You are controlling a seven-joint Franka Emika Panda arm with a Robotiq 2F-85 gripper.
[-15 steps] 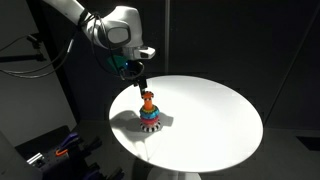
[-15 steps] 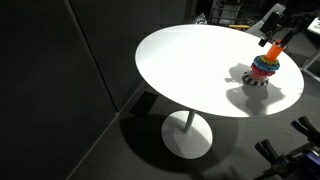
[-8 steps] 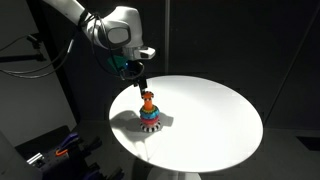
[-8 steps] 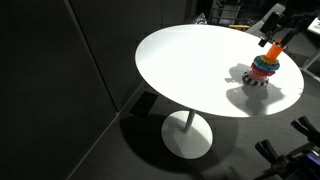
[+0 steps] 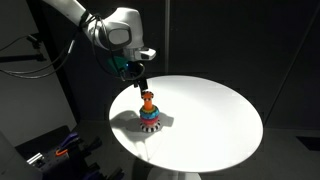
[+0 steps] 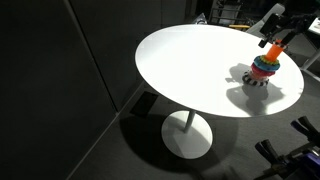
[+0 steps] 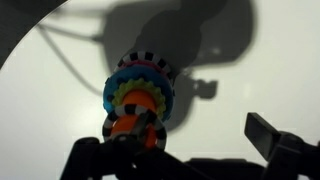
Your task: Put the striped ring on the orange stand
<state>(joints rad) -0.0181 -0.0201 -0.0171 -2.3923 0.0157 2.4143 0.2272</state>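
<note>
Directly above the orange stand (image 5: pixel 149 99), the gripper (image 5: pixel 139 80) hangs with its jaws apart and empty. Around the stand's top, the striped ring (image 7: pixel 150 137) appears seated over the coloured rings (image 7: pixel 140 92). Risk: a low or sideways retreat could clip the stand, toppling the stack or dragging the ring off. Below the stand, a wider striped ring (image 5: pixel 150 127) rests on the white table (image 5: pixel 215 110). Nothing visible blocks an upward path.

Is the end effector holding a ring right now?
No: the end effector hangs open and empty above the ring toy.
</note>
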